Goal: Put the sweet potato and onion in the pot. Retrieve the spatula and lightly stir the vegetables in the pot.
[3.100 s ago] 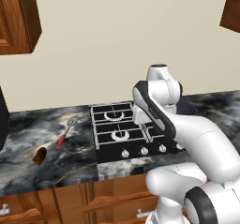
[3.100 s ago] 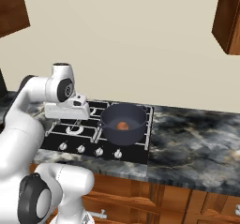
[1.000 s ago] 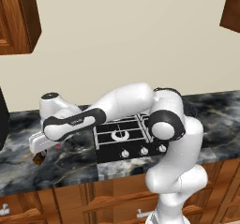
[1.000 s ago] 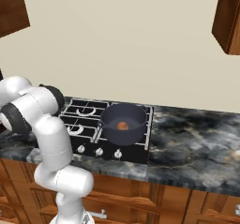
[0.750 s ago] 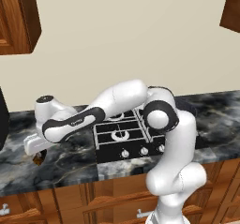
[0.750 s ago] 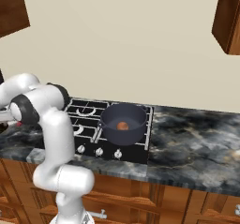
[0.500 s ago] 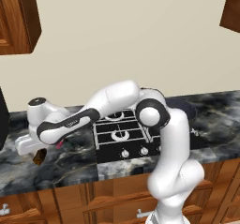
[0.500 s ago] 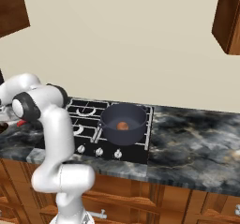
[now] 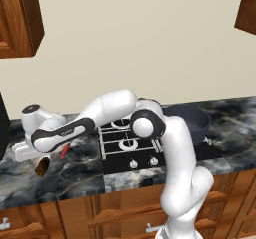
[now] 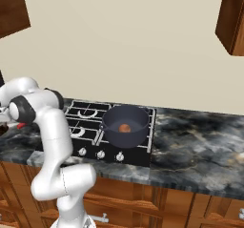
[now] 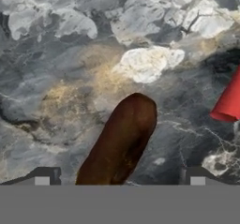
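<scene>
Left base view: dark marbled stone bench (image 9: pixel 75 175) over wooden cabinets, cream wall, black stove (image 9: pixel 131 148); one sweet potato (image 9: pixel 43 166), stubby and dark brown, lies on the bench left of the stove, just beside one red spatula (image 9: pixel 64 151) handle, with the arm stretched over both. Right base view: one dark blue-grey pot (image 10: pixel 126 125) sits on the stove's right burners, holding one small round orange-brown onion (image 10: pixel 125 128). Hand view: the sweet potato lies directly below the pincer (image 11: pixel 119 181), its fingertips (image 11: pixel 41 180) spread wide to either side, a red handle end at the right edge.
</scene>
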